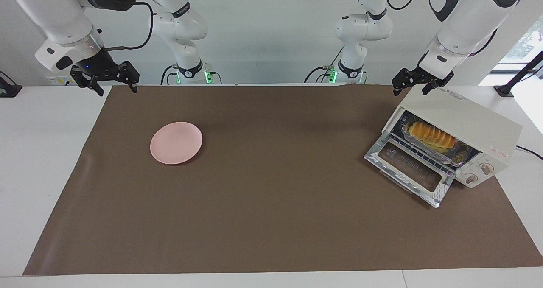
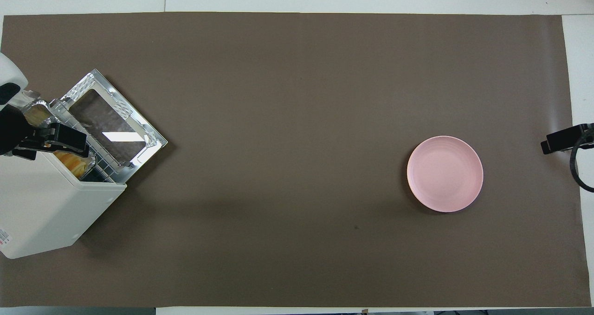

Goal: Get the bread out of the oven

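The cream-white oven [image 1: 462,118] stands at the left arm's end of the table, its glass door [image 1: 409,171] dropped open. Inside, the golden ridged bread [image 1: 430,136] lies in a crinkled foil tray [image 1: 461,154] on the wire rack. From overhead only one end of the bread [image 2: 75,163] shows past the oven's top [image 2: 46,208]. My left gripper [image 1: 410,87] hangs open above the oven's open front, holding nothing. My right gripper [image 1: 116,87] waits open and empty above the mat's edge at the right arm's end.
A round pink plate [image 1: 176,142] lies on the brown mat [image 1: 271,220] toward the right arm's end, also seen as the plate [image 2: 445,173] from overhead. The open door [image 2: 111,125] juts out over the mat. A black cable runs from the oven's side.
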Motion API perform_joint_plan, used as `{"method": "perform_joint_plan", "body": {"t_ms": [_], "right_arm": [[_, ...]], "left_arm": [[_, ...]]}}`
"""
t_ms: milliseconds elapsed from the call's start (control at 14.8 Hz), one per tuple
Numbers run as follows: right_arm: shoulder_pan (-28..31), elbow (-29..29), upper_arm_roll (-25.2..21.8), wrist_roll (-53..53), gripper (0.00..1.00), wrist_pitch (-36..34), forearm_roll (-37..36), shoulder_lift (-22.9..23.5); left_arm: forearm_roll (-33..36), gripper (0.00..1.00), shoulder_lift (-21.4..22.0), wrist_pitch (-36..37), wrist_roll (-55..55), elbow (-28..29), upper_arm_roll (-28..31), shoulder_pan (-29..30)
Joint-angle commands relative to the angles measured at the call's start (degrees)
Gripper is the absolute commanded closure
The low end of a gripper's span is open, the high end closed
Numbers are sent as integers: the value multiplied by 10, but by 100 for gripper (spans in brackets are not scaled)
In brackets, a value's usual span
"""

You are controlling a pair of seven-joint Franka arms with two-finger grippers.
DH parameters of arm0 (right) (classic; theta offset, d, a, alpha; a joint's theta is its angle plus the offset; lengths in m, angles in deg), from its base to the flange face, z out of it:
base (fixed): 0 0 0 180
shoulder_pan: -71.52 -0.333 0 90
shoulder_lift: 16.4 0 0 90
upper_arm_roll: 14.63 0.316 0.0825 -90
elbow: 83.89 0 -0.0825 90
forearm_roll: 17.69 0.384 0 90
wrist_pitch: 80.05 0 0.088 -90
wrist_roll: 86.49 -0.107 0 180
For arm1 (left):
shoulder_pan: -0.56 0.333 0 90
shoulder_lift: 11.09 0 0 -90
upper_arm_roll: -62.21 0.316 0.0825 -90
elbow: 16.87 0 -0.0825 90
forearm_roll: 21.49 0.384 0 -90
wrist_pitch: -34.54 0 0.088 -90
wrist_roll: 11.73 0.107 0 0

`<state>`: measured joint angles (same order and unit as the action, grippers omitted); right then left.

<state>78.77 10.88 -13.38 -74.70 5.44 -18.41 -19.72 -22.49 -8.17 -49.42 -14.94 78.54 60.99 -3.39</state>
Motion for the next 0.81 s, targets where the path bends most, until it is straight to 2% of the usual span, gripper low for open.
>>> {"method": "perform_joint_plan", "body": {"t_ms": [0,473,541,608,743], "right_arm": [[9,2,7,-3,0,-8,4,-6],[9,2,7,-4,0,-8,4,-6],[9,2,7,-3,0,-8,4,-6],[9,2,7,-3,0,-8,4,-6],[9,2,7,-4,0,-8,4,-6]], "left_arm": [[-11,0,12,-12,11,14,-5,11],[-5,0,9,-3,28,5,1,6],[-5,0,8,24,22,4,4,6],[-4,0,5,33,8,0,3,6],[33,0,-16,6,-64,-26,-1,4]]}}
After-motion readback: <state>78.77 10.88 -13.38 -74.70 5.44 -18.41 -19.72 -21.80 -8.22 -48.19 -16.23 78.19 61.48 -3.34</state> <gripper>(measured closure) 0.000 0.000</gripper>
